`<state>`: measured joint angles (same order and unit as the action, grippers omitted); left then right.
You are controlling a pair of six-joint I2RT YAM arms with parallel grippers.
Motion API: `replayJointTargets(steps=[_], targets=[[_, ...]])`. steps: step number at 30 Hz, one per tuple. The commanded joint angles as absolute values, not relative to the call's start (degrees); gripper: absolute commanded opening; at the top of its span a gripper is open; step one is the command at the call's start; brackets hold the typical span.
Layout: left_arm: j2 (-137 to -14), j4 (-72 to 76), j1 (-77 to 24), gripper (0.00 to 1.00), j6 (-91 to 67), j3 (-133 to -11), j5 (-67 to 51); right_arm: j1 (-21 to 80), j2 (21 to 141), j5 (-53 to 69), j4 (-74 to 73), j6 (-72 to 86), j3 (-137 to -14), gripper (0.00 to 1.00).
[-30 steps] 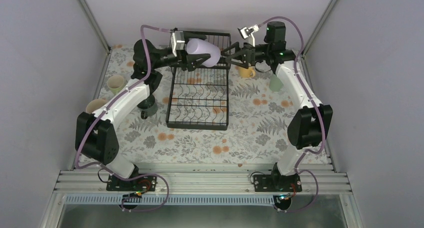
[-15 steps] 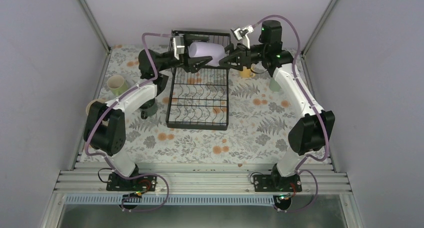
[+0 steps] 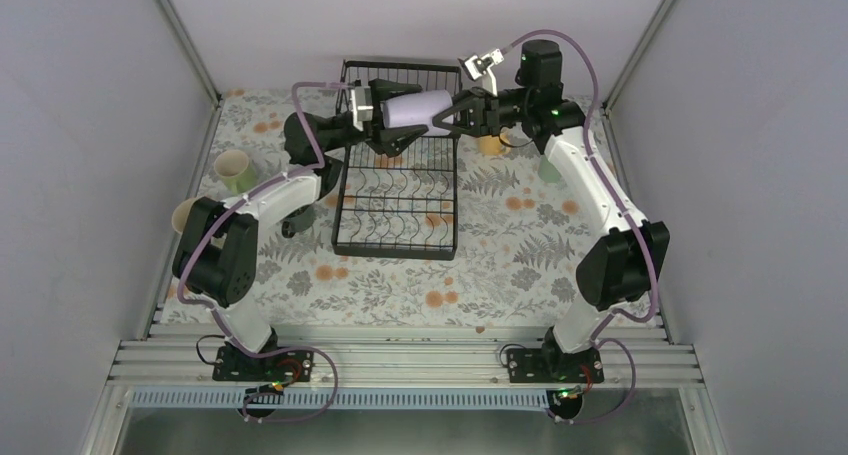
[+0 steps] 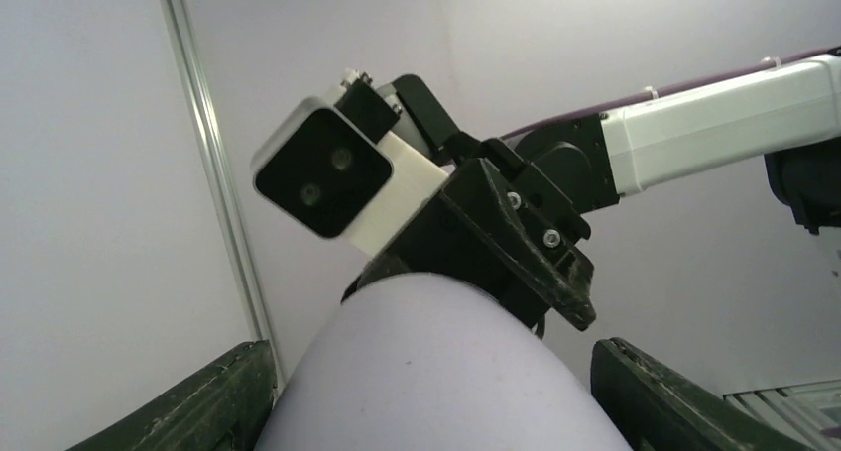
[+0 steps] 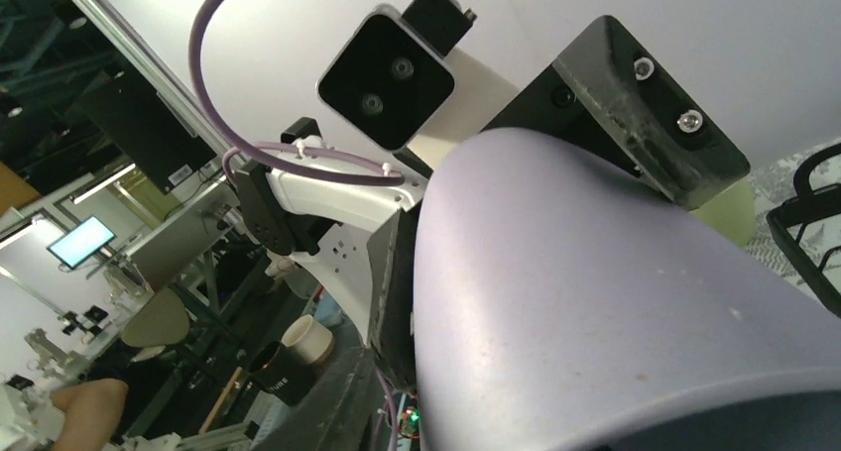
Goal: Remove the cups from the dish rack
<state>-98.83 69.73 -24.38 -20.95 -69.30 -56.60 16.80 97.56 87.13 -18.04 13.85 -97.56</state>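
A lavender cup (image 3: 420, 108) lies on its side in the air over the back end of the black dish rack (image 3: 345, 207). My right gripper (image 3: 455, 113) is shut on its right end; in the right wrist view the cup (image 5: 595, 292) fills the lower right of the frame, with one dark finger (image 5: 337, 401) against its wall. My left gripper (image 3: 398, 123) stands open round the other end. Its fingers (image 4: 208, 401) flank the cup (image 4: 446, 372), with a gap showing on the right side. No other cup shows in the rack.
Left of the rack stand a light green cup (image 3: 233, 167), a beige cup (image 3: 190, 213) and a dark mug (image 3: 293, 215). To the right are a yellow-orange mug (image 3: 492, 145) and a mint-green cup (image 3: 551, 167). Grey walls close in three sides.
The right gripper has moved left and closed on the lavender cup's end. The left gripper has widened a little round it, and the left arm has swung further over the rack.
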Motion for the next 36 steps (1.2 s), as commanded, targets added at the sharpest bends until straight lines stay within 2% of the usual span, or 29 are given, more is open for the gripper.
replayJointTargets(steps=[1, 3, 6, 10, 12, 13, 15, 16, 20, 24, 28, 31, 36], targets=[[-99.5, 64.3, -25.3, 0.78, -15.6, -66.5, -59.2, 17.9, 93.9, 101.2, -14.1, 14.8, -99.2, 0.21], [-98.8, 63.0, -25.3, 0.80, -14.5, -66.0, -59.8, 17.8, 93.3, 100.0, -12.9, 16.1, -98.8, 0.14], [-95.8, 57.2, -25.3, 0.84, -9.6, -64.9, -59.7, 17.4, 92.2, 98.2, -9.8, 18.1, -97.4, 0.10], [-88.5, 42.2, -25.1, 0.92, 2.8, -63.9, -56.2, 13.8, 92.3, 92.7, -12.6, 15.2, -98.1, 0.03], [-85.0, 31.2, -25.0, 0.97, 9.6, -65.6, -53.5, 10.9, 93.9, 89.6, -21.7, 7.2, -102.0, 0.03], [-83.5, 25.8, -24.5, 0.98, 13.3, -67.1, -51.9, 9.6, 95.7, 86.3, -29.9, -2.2, -105.7, 0.03], [-80.9, 16.4, -23.7, 1.00, 17.2, -70.2, -47.5, 8.6, 100.7, 75.6, -51.4, -18.1, -116.0, 0.03], [-79.7, 11.9, -23.3, 1.00, 19.2, -71.6, -45.4, 9.0, 102.9, 69.1, -57.6, -23.5, -121.0, 0.03], [-75.7, -4.2, -22.0, 1.00, 26.4, -79.9, -33.2, 8.8, 106.2, 48.7, -65.1, -28.8, -127.1, 0.03], [-76.1, -23.1, -21.3, 1.00, 31.8, -91.5, -19.4, 8.7, 103.4, 29.7, -65.7, -29.9, -125.1, 0.03], [-74.1, -34.2, -20.6, 1.00, 35.8, -95.2, -8.7, 8.5, 99.7, 9.2, -64.5, -31.1, -116.2, 0.03], [-70.6, -37.1, -19.6, 1.00, 37.4, -93.0, -0.5, 8.1, 98.6, 2.9, -65.4, -31.9, -109.1, 0.03], [-62.3, -34.9, -16.5, 1.00, 38.7, -82.6, 7.1, 8.2, 101.0, 0.0, -67.9, -31.0, -99.8, 0.03]])
